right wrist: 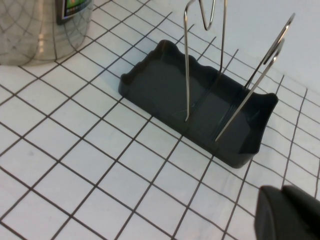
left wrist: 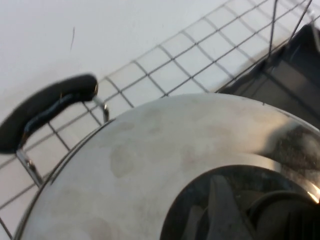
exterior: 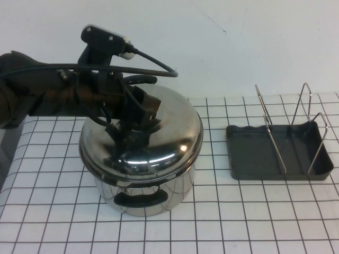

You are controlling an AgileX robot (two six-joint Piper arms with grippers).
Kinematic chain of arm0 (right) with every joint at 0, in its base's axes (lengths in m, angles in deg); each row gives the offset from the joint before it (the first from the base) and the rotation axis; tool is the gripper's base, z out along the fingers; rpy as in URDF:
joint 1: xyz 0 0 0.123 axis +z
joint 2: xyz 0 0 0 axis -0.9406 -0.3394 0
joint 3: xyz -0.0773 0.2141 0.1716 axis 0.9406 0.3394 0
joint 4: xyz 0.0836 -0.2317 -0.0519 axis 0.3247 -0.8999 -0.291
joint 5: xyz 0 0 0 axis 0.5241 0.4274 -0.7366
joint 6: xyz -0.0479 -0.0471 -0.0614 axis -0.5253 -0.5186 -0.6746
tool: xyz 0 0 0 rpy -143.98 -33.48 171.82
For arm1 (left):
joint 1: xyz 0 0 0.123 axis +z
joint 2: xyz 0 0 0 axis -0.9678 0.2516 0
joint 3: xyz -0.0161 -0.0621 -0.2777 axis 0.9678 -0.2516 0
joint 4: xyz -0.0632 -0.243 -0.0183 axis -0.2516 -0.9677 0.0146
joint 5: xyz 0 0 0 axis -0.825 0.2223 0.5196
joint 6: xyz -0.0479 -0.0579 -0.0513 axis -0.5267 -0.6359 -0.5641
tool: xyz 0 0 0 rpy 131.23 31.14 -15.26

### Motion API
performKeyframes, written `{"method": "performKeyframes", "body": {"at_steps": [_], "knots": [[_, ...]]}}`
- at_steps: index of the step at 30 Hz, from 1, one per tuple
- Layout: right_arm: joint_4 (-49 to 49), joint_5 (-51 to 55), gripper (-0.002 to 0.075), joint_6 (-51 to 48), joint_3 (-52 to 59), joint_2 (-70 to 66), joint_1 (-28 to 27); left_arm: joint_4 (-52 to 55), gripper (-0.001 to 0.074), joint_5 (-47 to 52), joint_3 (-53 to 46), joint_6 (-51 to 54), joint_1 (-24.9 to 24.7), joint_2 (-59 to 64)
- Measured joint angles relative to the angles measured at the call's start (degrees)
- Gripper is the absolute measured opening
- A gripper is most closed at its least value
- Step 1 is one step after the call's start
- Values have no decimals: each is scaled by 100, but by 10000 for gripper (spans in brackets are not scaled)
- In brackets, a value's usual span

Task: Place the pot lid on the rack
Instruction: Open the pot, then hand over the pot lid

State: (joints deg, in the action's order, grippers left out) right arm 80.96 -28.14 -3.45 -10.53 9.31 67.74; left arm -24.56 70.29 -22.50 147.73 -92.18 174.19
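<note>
A flat worktop (exterior: 254,222) covered in white cloth with a black grid carried two things: a deep shiny steel pot with black handles (exterior: 145,198) towards the left, and a dark grey rectangular plastic rack with upright wire loops (exterior: 254,159) well apart on the right.

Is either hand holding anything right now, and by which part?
Left hand is closed around the pot lid at its centre knob, lid on the pot. Right hand is shut, empty, near the rack.
</note>
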Motion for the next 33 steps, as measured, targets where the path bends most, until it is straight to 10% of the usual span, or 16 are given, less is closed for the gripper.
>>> {"method": "performKeyframes", "body": {"at_steps": [11, 24, 33], "knots": [[556, -44, -3, 0, 0, 0, 171, -314, 326, 135, 0, 10, -8, -954], [6292, 1276, 4, -1692, -100, 3, 222, -3837, 326, 1622, 0, 918, -12, -1439], [6542, 1395, 471, -517, -588, 12, 222, -3899, 326, 2272, 0, 641, -199, -1439]]}}
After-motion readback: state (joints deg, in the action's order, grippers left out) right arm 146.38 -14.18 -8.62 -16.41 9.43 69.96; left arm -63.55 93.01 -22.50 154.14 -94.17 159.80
